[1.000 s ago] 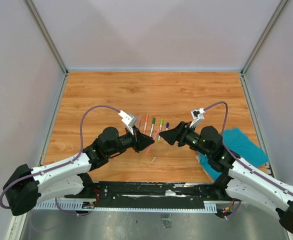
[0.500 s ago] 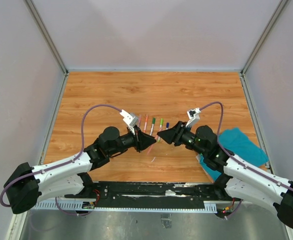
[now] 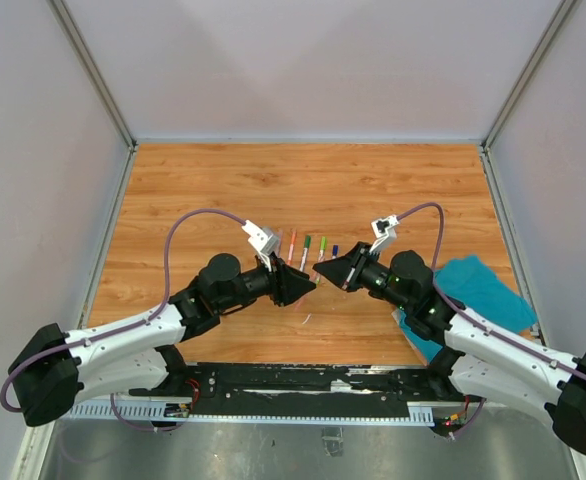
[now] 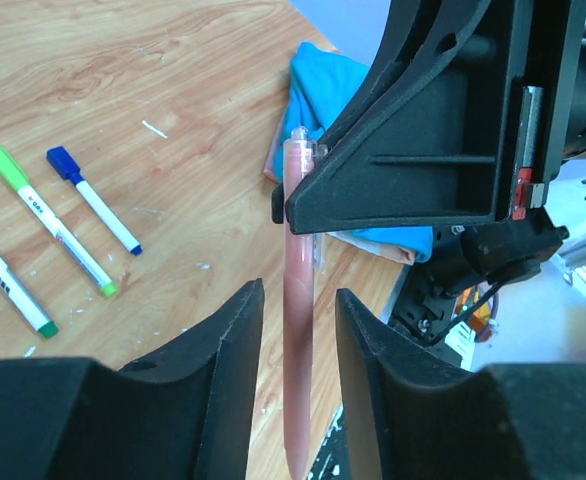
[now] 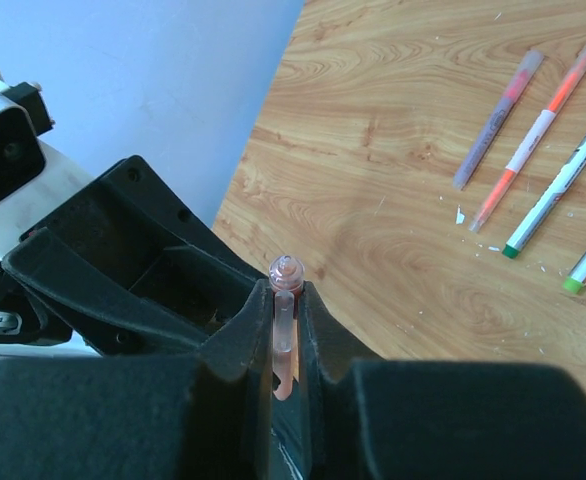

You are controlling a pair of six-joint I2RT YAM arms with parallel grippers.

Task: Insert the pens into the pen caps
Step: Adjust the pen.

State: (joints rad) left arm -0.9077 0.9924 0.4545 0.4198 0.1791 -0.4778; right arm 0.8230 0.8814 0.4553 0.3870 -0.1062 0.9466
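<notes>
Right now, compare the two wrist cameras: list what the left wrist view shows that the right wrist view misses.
Left wrist only: the teal cloth, the dark blue pen, and the left gripper open around the pink pen, gaps either side. Right wrist only: the orange pen and the purplish pen lying side by side. Both: the pink pen, clamped at its capped end by the right gripper, and the green pen.

Teal cloth (image 4: 318, 75) half hidden behind right pincer (image 4: 303, 195)
</notes>
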